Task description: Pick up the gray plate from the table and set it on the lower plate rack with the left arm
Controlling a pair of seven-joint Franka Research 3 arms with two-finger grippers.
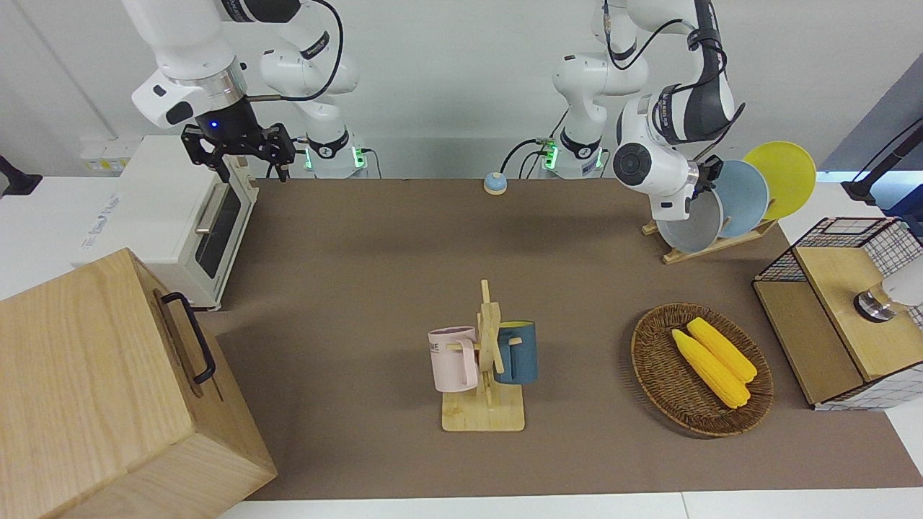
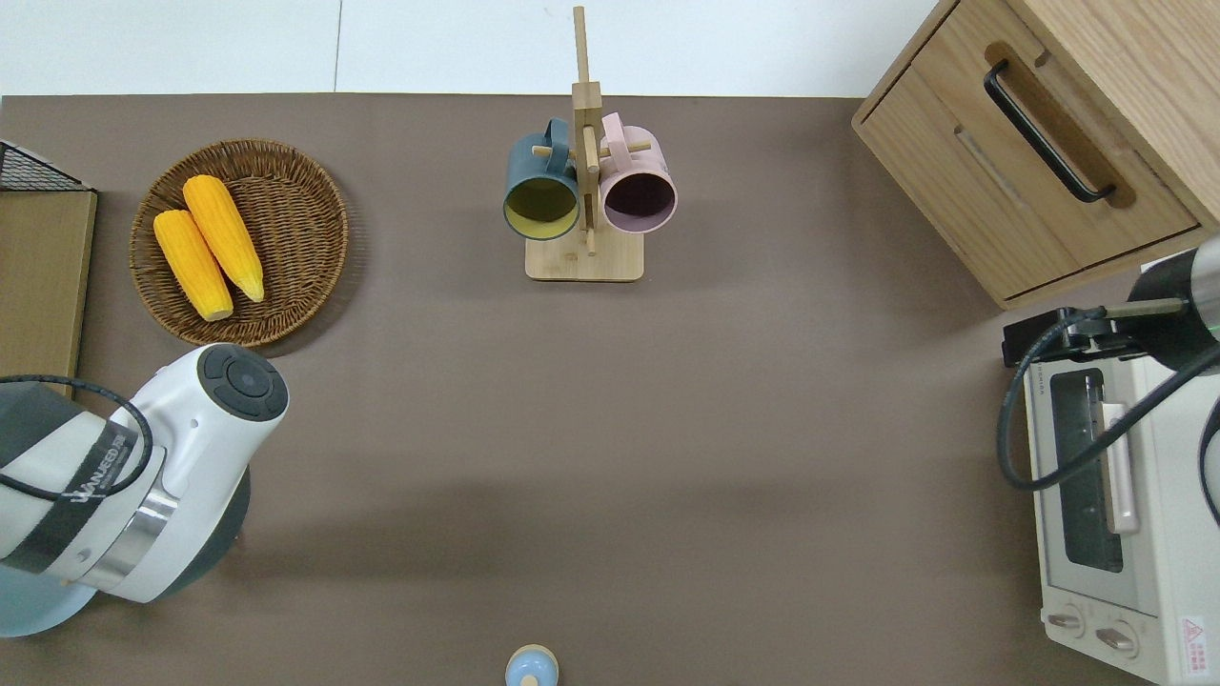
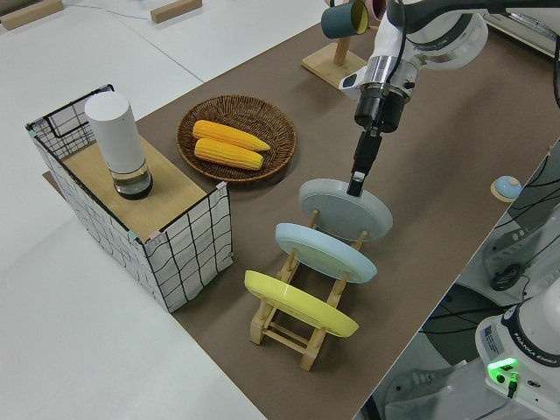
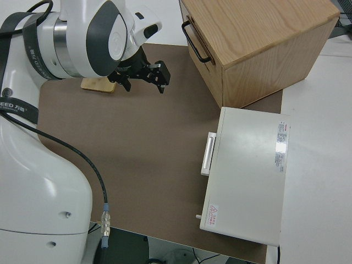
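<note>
The gray plate (image 1: pixel 685 229) stands tilted at the end slot of the lower plate rack (image 1: pixel 710 246), beside the light blue plate (image 1: pixel 746 194) and the yellow plate (image 1: pixel 786 176). In the left side view my left gripper (image 3: pixel 356 182) points down and is shut on the gray plate's (image 3: pixel 346 210) upper rim. The plate's lower edge is among the rack's (image 3: pixel 289 325) pegs. My right gripper (image 1: pixel 238 155) is open and its arm is parked.
A wicker basket (image 1: pixel 750 411) with two corn cobs lies farther from the robots than the rack. A wire crate (image 1: pixel 844 310) stands at the left arm's end. A mug stand (image 1: pixel 484 360) holds two mugs. A toaster oven (image 1: pixel 180 216) and a wooden drawer box (image 1: pixel 108 389) are at the right arm's end.
</note>
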